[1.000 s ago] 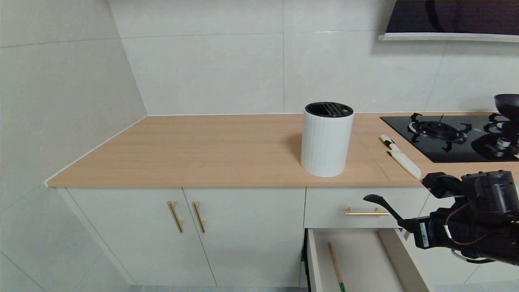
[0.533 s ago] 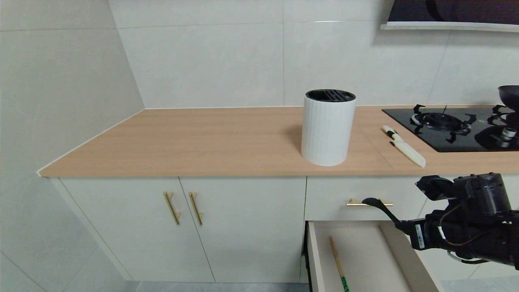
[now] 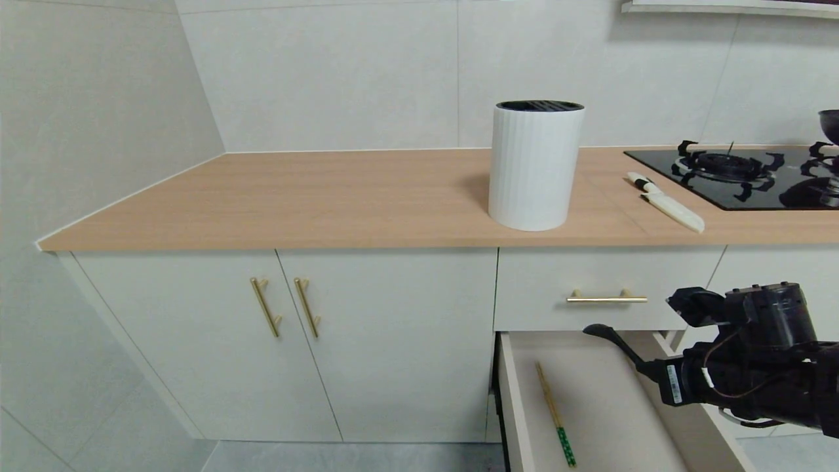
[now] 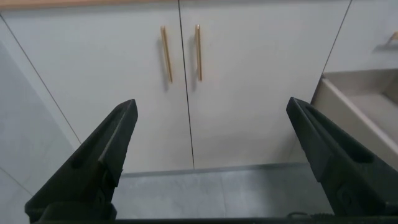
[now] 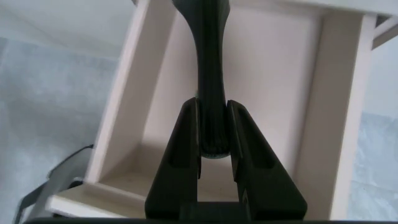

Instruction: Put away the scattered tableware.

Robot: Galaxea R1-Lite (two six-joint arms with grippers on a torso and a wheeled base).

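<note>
Right gripper (image 5: pixel 212 127): pinching the handle of a black long-handled utensil (image 3: pixel 613 341), fingers pressed against either side of the handle near its end. The utensil slopes upward away from the gripper. Its rounded head sits over the back of the open drawer (image 3: pixel 508 400), just under the closed drawer front (image 3: pixel 537 295) above. From the right wrist view the handle runs out over the drawer's pale floor. Cannot tell whether the head touches anything.

Open drawer: pulled out below the bench (image 3: pixel 295 203), right of the two cabinet doors (image 3: pixel 288 341). Inside, chopsticks (image 3: pixel 554 413) lie lengthwise on the floor nearer the left wall, green-tipped ends toward the drawer front. They are apart from the utensil.

Left gripper (image 4: pixel 211 112): fingers spread wide, nothing between them. It faces the cabinet doors with their two brass handles, low, with the drawer's side wall off to one side.

On the bench:
- A white ribbed holder (image 3: pixel 536 164) with a black slotted top stands upright toward the right end, closer to the front edge than to the wall.
- A knife (image 3: pixel 665 202) with a pale blade lies flat between the holder and the hob (image 3: pixel 741 177), touching neither. Its blade tip points toward the front edge and its handle toward the back.
</note>
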